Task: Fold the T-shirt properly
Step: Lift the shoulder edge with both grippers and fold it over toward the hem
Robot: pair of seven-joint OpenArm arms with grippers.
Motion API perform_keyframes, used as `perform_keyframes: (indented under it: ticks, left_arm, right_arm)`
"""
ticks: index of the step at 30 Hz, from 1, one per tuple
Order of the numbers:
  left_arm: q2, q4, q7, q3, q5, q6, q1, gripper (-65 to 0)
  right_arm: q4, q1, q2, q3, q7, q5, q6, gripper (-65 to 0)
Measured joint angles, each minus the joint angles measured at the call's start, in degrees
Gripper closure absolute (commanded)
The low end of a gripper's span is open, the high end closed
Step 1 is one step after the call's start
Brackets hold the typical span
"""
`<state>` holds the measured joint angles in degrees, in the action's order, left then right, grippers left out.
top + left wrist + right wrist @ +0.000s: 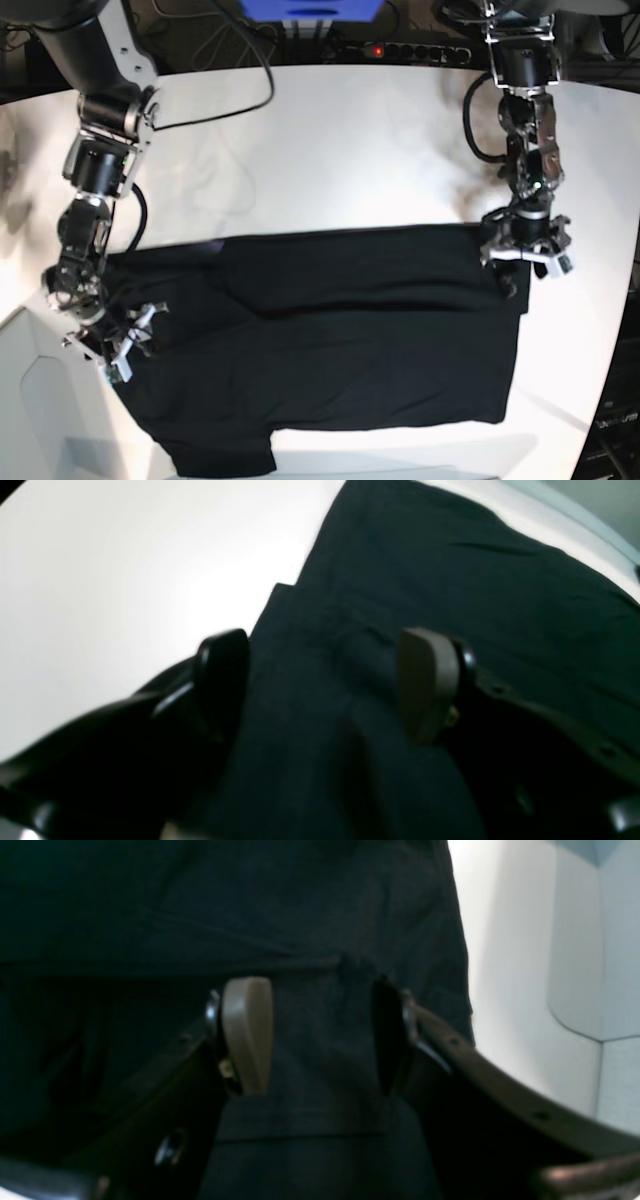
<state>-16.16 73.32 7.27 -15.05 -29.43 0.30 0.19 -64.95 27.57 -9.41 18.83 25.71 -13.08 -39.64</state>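
The black T-shirt lies spread flat on the white table, with a sleeve sticking out at the lower left. My left gripper hovers over the shirt's upper right corner, and in the left wrist view this gripper is open with its jaws wide apart above the black cloth. My right gripper sits over the shirt's left edge. Its own view shows the right gripper open too, a hemmed strip of cloth lying under the gap between the fingers.
A power strip with a red light, black cables and a blue box lie along the far table edge. The table's rounded edge runs close to the shirt at lower left and right.
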Motion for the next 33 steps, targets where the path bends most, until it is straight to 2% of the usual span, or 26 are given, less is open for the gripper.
perform_keyframes:
  ticks: [5,10,16,20,27,29,33]
  left_arm:
    - [0.2,1.6,0.4,-0.2,-0.2,0.8,6.7,-43.1]
    - [0.6,1.6,0.0,-0.2,-0.2,0.6,9.4,-43.1]
    - [0.6,-0.3,-1.1,-0.2,-0.2,0.6,8.1,-43.1]
    - [0.6,-3.3,-1.5,-0.3,0.0,0.5,5.3,-43.1]
    - [0.6,-4.4,-1.4,0.1,0.0,0.3,3.9,-42.9]
    - [0.6,-4.4,-1.5,0.2,0.0,0.3,3.9,-40.0]
    - [0.6,-5.2,-1.7,0.2,0.0,0.3,3.9,-21.8]
  right_arm:
    - [-8.4,-5.7,0.2,0.1,0.4,-0.3,0.0,-33.1]
    - [-12.6,-9.9,0.3,0.1,0.3,-0.1,0.0,-33.3]
    - [-14.0,-12.0,0.0,0.1,0.4,-0.2,0.0,-33.4]
    - [-13.8,-11.6,0.1,5.0,0.3,0.0,0.0,-33.4]
    - [-7.6,-9.6,-3.2,6.4,-0.1,0.0,0.0,-33.4]
    - [-5.7,-9.7,-3.8,7.6,-0.4,0.4,0.0,-33.4]
    - [-2.1,-9.8,-4.9,10.9,0.2,-0.2,0.0,-33.4]
